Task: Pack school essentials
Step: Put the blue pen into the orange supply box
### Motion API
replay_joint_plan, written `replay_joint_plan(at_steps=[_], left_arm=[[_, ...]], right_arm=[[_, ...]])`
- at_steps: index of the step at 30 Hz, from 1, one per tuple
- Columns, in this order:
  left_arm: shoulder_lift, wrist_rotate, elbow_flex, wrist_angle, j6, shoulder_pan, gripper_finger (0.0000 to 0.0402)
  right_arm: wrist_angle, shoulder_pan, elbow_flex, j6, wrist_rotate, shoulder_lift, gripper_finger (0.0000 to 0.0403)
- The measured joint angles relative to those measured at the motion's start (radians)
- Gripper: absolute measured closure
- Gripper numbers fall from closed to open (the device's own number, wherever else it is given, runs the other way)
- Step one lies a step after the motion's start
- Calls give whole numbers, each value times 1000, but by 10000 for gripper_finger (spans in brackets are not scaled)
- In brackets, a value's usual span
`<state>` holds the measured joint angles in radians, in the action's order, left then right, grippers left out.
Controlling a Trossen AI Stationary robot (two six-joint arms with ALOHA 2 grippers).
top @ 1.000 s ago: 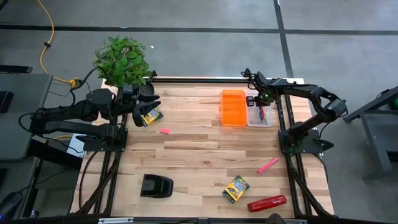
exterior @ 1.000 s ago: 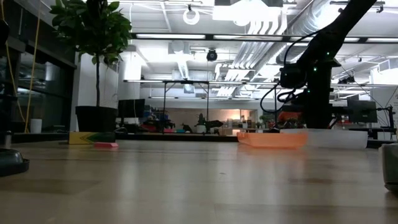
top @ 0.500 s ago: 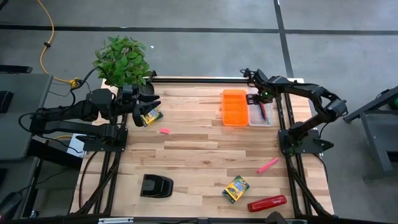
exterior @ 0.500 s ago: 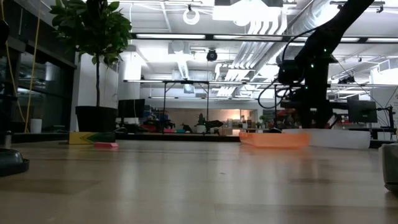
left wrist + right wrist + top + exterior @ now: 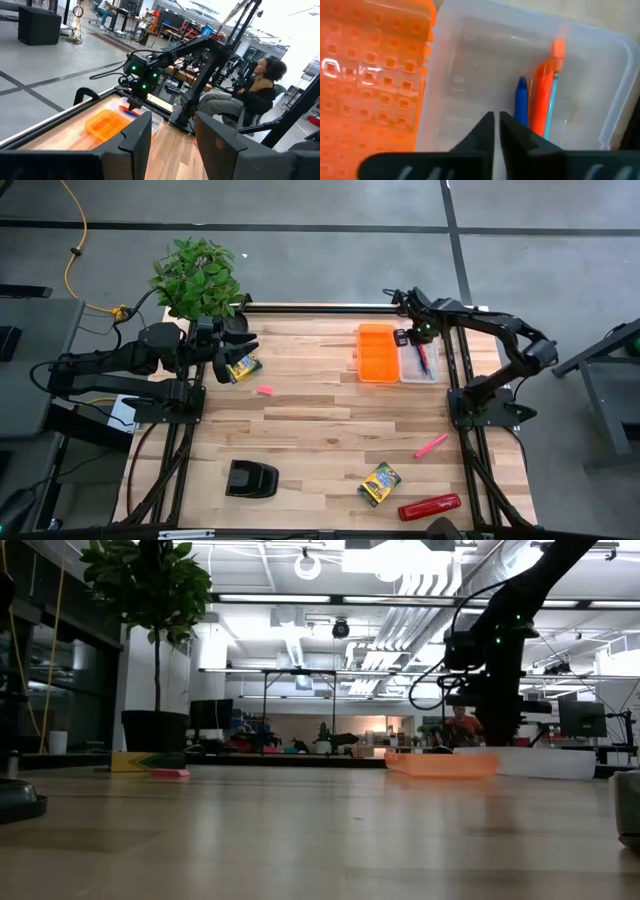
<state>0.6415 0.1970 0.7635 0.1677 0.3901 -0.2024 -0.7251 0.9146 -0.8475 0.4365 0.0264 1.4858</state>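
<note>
Wooden table (image 5: 320,430), right pincer (image 5: 496,120) pressed together over clear bin (image 5: 615,95), orange tray (image 5: 370,75) beside.

Two dark jointed arms, green lights glowing

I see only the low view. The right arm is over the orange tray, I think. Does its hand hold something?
Observer: No. The right hand is shut and empty, above the clear bin beside the orange tray.
Operator: What is in that bin?
Observer: A blue pen and an orange pen.
Operator: What is left to pack?
Observer: A pink pen, a crayon box, a pink eraser. A second crayon box is at the left hand.
</note>
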Motion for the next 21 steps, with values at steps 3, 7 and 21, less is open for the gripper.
replay_joint_plan(at_steps=[3,7,21], left_arm=[[0,0,0,0,1,0,264],[0,0,0,0,3,0,264],[7,0,0,1,1,0,264]], right_arm=[[3,7,19,17,-6,15,381],[13,17,33,18,-10,36,399],[37,24,33,51,8,51,402]])
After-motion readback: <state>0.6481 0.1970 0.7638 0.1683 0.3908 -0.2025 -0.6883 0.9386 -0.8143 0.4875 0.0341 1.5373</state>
